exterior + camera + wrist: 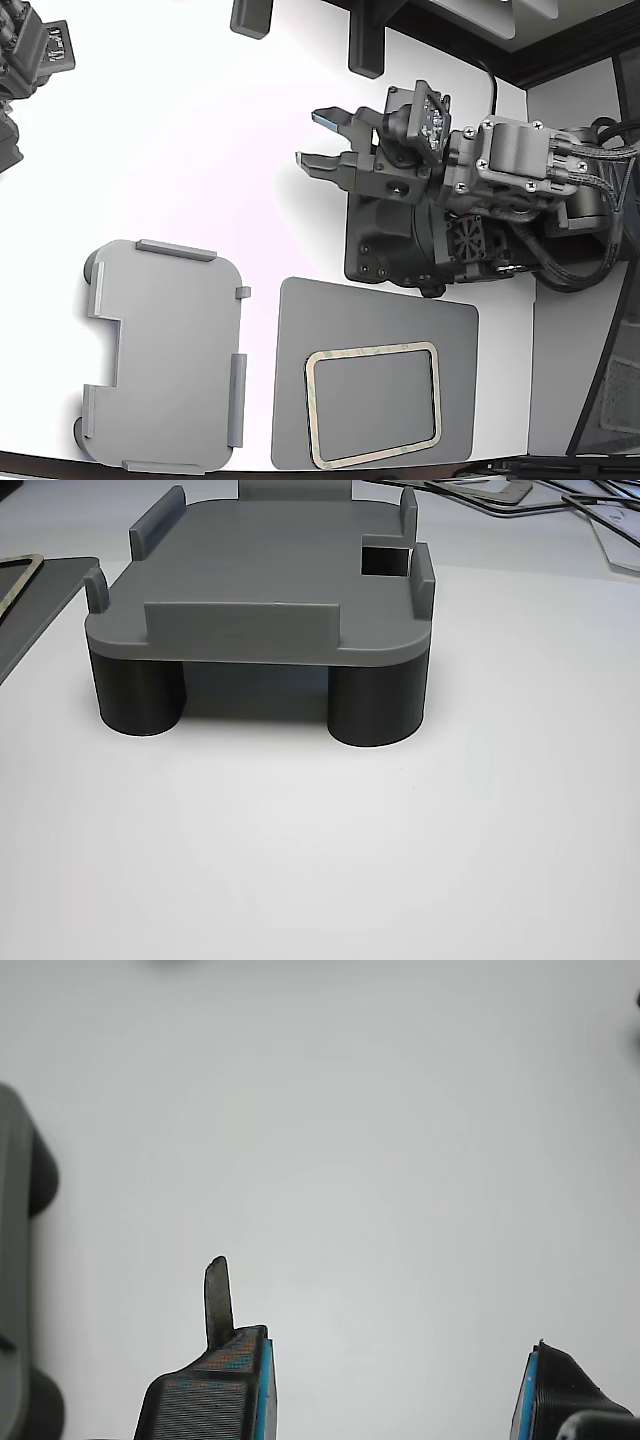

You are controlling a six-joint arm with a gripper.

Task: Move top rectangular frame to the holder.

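Pincer (318, 141) released, empty, over bare table (200, 150); frame (373, 404) on mat (300, 400) at its 5 o'clock, holder (165, 355) free to receive

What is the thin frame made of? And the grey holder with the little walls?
The frame looks like thin card or plastic sheet: flat, pale beige with green mottling, no shine. I can't tell which. The holder looks like hard matte plastic: even light grey, crisp raised tabs, standing on dark round legs in the other view.
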